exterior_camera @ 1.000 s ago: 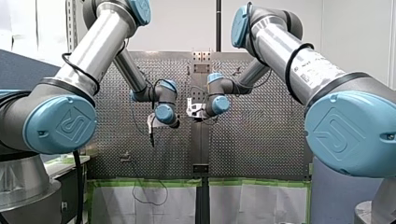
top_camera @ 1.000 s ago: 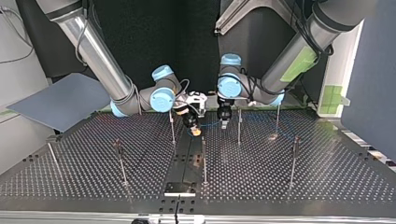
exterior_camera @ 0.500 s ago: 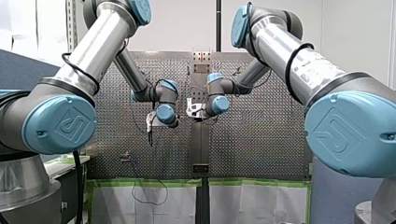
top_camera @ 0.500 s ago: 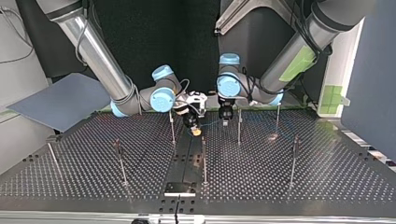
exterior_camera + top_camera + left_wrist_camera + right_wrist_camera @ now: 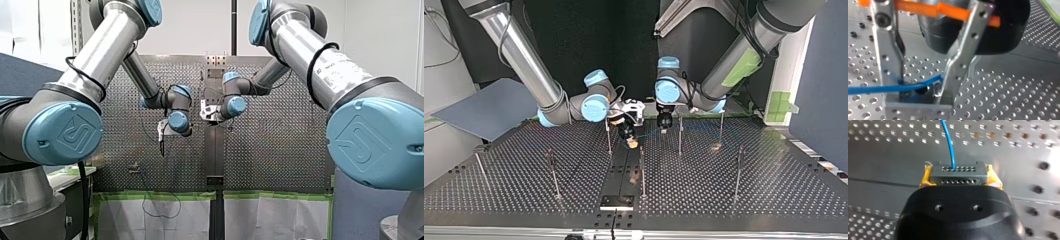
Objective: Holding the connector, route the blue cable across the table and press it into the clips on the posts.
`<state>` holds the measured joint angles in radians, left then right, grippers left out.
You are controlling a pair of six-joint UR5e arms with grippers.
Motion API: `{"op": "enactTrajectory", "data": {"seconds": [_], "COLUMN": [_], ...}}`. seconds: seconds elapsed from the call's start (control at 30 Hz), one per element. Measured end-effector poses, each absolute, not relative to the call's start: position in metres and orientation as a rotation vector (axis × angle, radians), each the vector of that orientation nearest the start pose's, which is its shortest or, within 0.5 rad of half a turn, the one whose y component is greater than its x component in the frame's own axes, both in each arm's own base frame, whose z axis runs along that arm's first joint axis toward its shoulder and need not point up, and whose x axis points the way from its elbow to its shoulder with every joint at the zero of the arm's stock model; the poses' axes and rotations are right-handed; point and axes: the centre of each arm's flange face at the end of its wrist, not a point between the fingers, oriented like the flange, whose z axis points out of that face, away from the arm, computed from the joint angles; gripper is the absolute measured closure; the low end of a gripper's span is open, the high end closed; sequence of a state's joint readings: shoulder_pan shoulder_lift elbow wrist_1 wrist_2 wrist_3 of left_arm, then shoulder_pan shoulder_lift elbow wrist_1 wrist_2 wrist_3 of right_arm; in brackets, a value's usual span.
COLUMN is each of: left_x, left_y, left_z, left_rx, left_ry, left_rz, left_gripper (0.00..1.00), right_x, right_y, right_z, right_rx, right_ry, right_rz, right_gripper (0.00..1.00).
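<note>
Two large blue caps (image 5: 64,134), logo-embossed

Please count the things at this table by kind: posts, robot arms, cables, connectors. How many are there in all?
Thin upright metal posts: 7
Silver and blue robot arms: 2
Thin blue cable: 1
Grey rectangular connector: 1
Total: 11

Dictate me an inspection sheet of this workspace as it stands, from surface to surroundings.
Surface: perforated table, posts standing upright.
Job's things: grey connector, blue cable leaving it.
Clutter: nothing seen.
Grippers: right gripper shut on the connector, yellow pads; left gripper open, metal fingers straddling the cable.
Cables: blue cable, plus black cables along the arms; clips too small to tell.
Surroundings: grey board at the top view's left, green tape at its right.
</note>
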<state>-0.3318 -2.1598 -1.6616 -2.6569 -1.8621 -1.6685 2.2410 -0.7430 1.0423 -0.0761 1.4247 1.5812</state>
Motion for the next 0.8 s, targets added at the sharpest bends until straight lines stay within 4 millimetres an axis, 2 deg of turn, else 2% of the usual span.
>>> {"op": "enactTrajectory", "data": {"seconds": [0.1,0.33,0.57,0.8], "left_x": [0.547,0.539,0.527,0.51], "left_y": [-0.301,-0.307,-0.308,-0.301], "left_z": [0.156,0.183,0.214,0.231], "left_rx": [-0.008,-0.035,-0.07,-0.098], "left_ry": [1.754,1.719,1.679,1.662], "left_rz": [-0.062,-0.109,-0.162,-0.191], "left_gripper": [1.0,1.0,1.0,1.0], "right_x": [0.584,0.568,0.556,0.538], "right_y": [-0.502,-0.497,-0.484,-0.481], "right_z": [0.228,0.251,0.268,0.283], "right_rx": [-2.64,-2.59,-2.574,-2.534], "right_ry": [1.121,1.174,1.191,1.236], "right_rz": [-2.155,-2.198,-2.212,-2.242], "right_gripper": [1.0,1.0,1.0,1.0]}}
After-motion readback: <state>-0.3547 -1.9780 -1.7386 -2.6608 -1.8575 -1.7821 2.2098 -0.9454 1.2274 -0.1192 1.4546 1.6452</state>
